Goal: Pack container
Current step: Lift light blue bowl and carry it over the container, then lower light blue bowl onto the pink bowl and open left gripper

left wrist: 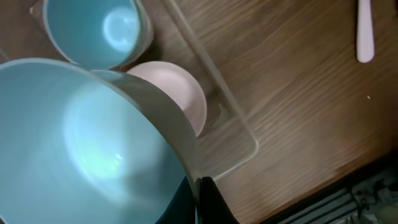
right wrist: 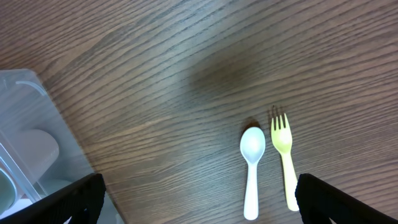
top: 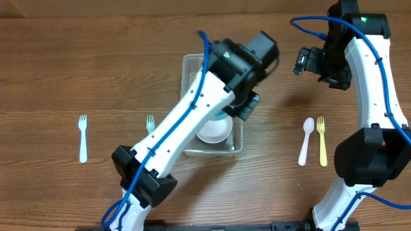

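Observation:
The clear container (top: 190, 70) sits mid-table under my left arm. It holds a white bowl (top: 214, 131), which looks pale pink in the left wrist view (left wrist: 183, 93), and a small teal bowl (left wrist: 93, 31). My left gripper (top: 243, 106) is shut on the rim of a larger teal bowl (left wrist: 74, 149), its fingers (left wrist: 200, 190) pinching the wall. It holds the bowl over the container's middle. My right gripper (top: 309, 61) is open and empty, raised above the table right of the container (right wrist: 25, 118); its fingers (right wrist: 199, 199) are spread wide.
A white spoon (top: 306, 141) and a yellow fork (top: 321, 140) lie side by side at the right, also in the right wrist view (spoon (right wrist: 252, 168), fork (right wrist: 284, 155)). A pale green fork (top: 150, 122) and a white-blue fork (top: 83, 138) lie at the left.

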You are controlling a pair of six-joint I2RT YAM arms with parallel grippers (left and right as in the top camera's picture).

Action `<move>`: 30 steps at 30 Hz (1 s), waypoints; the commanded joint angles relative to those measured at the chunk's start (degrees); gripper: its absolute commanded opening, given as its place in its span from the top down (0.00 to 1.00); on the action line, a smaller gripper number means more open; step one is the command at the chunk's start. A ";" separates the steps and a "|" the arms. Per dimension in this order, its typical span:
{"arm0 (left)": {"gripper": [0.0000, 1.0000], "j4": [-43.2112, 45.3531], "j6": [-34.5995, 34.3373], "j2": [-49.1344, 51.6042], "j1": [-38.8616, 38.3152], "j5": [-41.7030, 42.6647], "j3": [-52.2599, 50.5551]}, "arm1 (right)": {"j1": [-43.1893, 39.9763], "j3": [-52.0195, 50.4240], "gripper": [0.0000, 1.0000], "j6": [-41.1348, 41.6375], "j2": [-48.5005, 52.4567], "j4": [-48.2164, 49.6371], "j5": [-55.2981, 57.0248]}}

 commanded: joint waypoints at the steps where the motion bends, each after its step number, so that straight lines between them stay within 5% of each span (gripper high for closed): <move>1: 0.96 -0.15 -4.70 -0.35 -3.37 -3.06 0.83 | 0.04 1.33 0.00 -0.15 -2.29 0.15 0.48; 11: 0.96 -0.13 -7.74 -1.64 -5.79 -9.25 0.83 | 0.04 1.33 0.00 -0.15 -2.29 0.15 0.48; 20: 0.96 -0.15 -8.68 -15.93 -5.49 -12.70 -0.13 | 0.04 1.33 0.00 -0.15 -2.29 0.15 0.48; 24: 0.96 1.81 -10.03 -19.15 -2.03 -13.88 -8.76 | 0.04 1.33 0.00 -0.13 -2.29 0.15 0.48; 30: 0.96 22.58 -6.80 -19.61 2.93 -2.47 -31.39 | 0.04 1.33 0.00 -0.13 -2.29 0.15 0.48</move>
